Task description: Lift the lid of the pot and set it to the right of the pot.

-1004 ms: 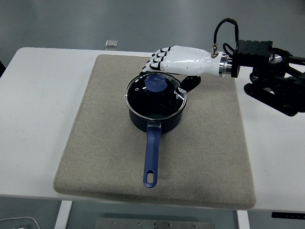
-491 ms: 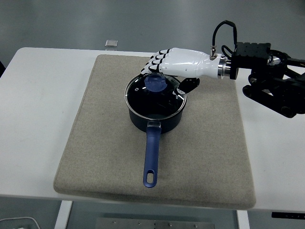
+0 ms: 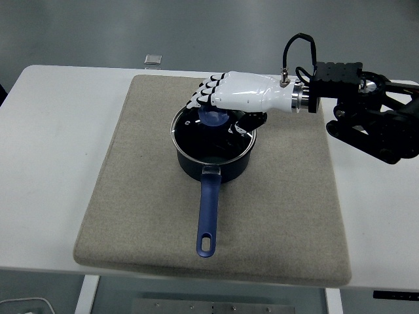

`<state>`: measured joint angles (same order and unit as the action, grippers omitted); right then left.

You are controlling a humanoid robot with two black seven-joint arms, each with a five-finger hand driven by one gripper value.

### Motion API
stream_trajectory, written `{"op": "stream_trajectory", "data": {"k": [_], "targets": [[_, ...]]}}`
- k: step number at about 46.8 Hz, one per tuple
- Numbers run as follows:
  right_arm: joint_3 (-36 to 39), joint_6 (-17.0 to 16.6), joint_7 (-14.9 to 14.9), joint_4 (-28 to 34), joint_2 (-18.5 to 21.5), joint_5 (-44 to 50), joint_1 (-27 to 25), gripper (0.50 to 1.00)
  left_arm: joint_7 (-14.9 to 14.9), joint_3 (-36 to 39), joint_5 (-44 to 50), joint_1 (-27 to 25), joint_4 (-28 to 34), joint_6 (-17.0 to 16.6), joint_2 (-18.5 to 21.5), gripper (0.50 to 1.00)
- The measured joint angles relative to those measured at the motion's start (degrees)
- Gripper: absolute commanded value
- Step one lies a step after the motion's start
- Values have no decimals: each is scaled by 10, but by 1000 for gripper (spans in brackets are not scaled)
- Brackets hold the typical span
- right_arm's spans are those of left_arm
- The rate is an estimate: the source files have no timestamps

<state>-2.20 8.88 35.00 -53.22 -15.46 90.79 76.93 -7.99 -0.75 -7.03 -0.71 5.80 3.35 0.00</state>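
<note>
**Lid Removal: Approach Stage, Lid Not Yet Lifted**

The saucepan (image 3: 213, 147) stands on the grey mat (image 3: 131, 196), toward the mat's far edge and near the middle of the bench (image 3: 52, 131). Its blue handle (image 3: 207, 216) points toward the near edge. The glass lid (image 3: 209, 134) sits seated on the rim, with its blue knob (image 3: 213, 116) at the centre.

The right hand (image 3: 229, 98) reaches in from the right edge and hangs over the far half of the lid. Its white fingers (image 3: 203, 95) are curled down at the far side of the knob, and the dark thumb (image 3: 252, 121) lies low at the knob's right side. The view does not show whether the digits have closed on the knob; contact cannot be confirmed. The left hand is out of view.

Status, as judged from the layout:
- Done: hand positioned at the knob.
- Remaining: secure the grip, raise the lid clear of the rim, carry it rightward, and set it on the bare mat to the right of the saucepan.

A small grey object (image 3: 152, 59) lies near the bench's far edge, well apart from the work.
</note>
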Motion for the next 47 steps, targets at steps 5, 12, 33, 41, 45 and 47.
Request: {"op": "stream_trajectory", "data": {"k": [5, 12, 33, 41, 45, 47], "targets": [[-1, 0, 0, 0, 2, 0, 0, 903, 0, 0, 0, 0, 0, 0, 0, 1000], [-2, 1, 0, 0, 3, 0, 1, 903, 0, 0, 0, 0, 0, 0, 0, 1000], [-2, -6, 0, 1, 3, -2, -2, 807, 0, 0, 0, 0, 0, 0, 0, 1000], [-2, -16, 0, 0, 3, -6, -2, 721, 0, 0, 0, 0, 0, 0, 0, 1000], [-2, -19, 0, 0, 3, -7, -2, 629, 0, 0, 0, 0, 0, 0, 0, 1000], [-2, -22, 0, 0, 3, -7, -2, 519, 0, 0, 0, 0, 0, 0, 0, 1000]]}}
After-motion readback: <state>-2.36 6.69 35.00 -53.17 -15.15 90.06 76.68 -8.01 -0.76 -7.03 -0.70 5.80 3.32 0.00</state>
